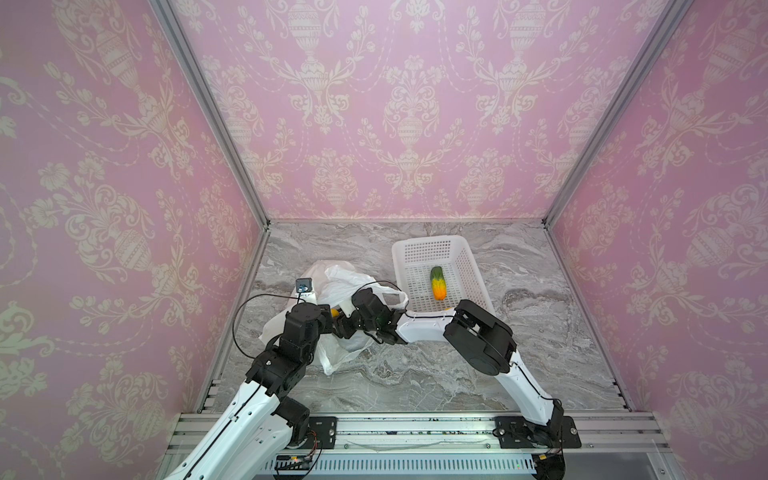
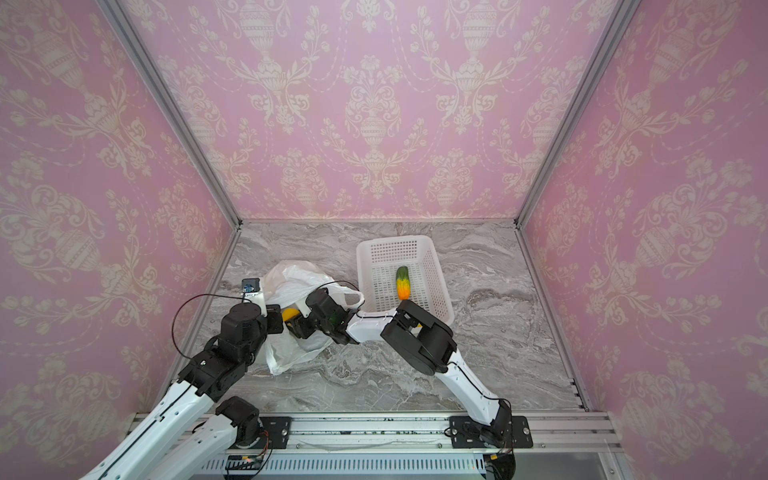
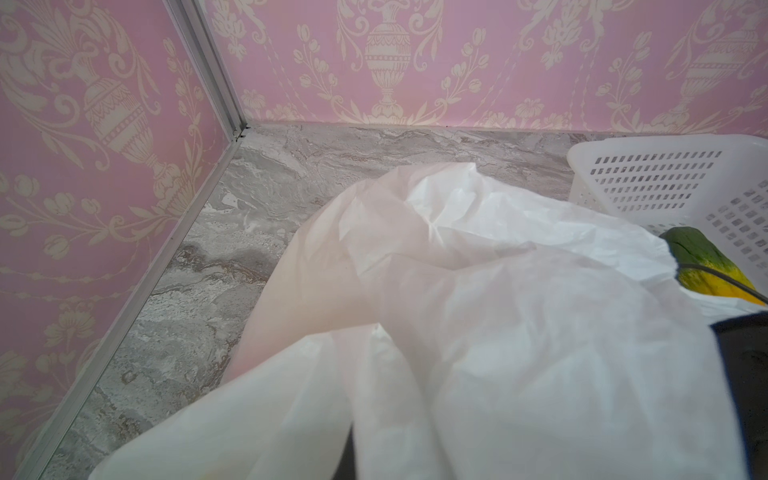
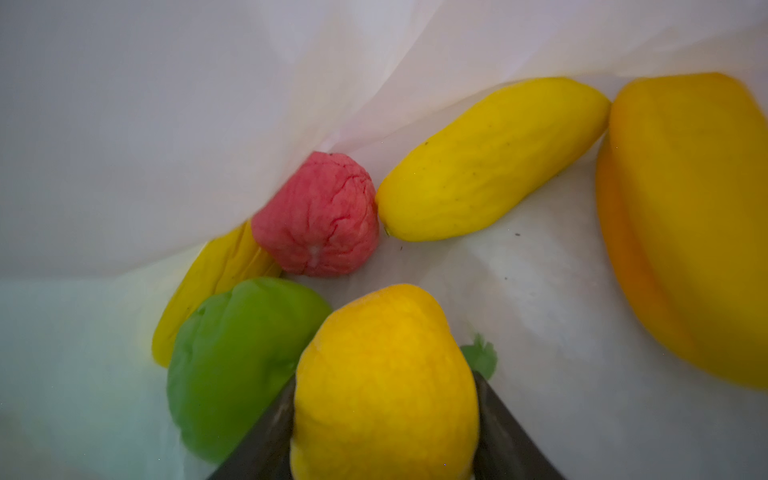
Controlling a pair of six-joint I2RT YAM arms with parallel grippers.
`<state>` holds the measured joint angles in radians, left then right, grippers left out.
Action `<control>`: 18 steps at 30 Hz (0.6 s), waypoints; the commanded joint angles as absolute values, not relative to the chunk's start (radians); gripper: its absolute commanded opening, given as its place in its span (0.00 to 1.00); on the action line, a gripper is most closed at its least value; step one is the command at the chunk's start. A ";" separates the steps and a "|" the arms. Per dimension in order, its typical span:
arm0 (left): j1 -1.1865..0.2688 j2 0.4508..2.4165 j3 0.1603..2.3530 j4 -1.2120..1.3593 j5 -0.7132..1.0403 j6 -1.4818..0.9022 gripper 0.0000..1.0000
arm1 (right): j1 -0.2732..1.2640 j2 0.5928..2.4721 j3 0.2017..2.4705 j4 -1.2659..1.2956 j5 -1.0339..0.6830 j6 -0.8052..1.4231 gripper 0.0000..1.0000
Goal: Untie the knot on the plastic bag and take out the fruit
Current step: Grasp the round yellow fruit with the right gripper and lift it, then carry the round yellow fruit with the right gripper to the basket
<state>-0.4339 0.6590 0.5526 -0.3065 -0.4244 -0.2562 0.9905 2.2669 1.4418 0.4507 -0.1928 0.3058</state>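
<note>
Your right fingers (image 4: 270,436) pinch a round yellow fruit (image 4: 386,374) inside the plastic bag (image 1: 336,282) by the table's (image 1: 415,374) left edge; left fingers, hidden under film, are pressed together.

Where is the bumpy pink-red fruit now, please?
The pink-red fruit shows only in the right wrist view, deep inside the plastic bag, next to a long yellow fruit and just beyond the green fruit.
</note>
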 commanded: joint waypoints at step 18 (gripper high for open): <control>-0.426 0.667 0.549 -0.301 -0.439 -0.266 0.00 | 1.039 1.762 0.886 0.758 -0.195 0.087 0.36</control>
<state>-0.4339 0.6628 0.5526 -0.3031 -0.4248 -0.2562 1.0195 1.8450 0.9283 0.7063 -0.1947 0.1711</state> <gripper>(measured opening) 0.045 0.579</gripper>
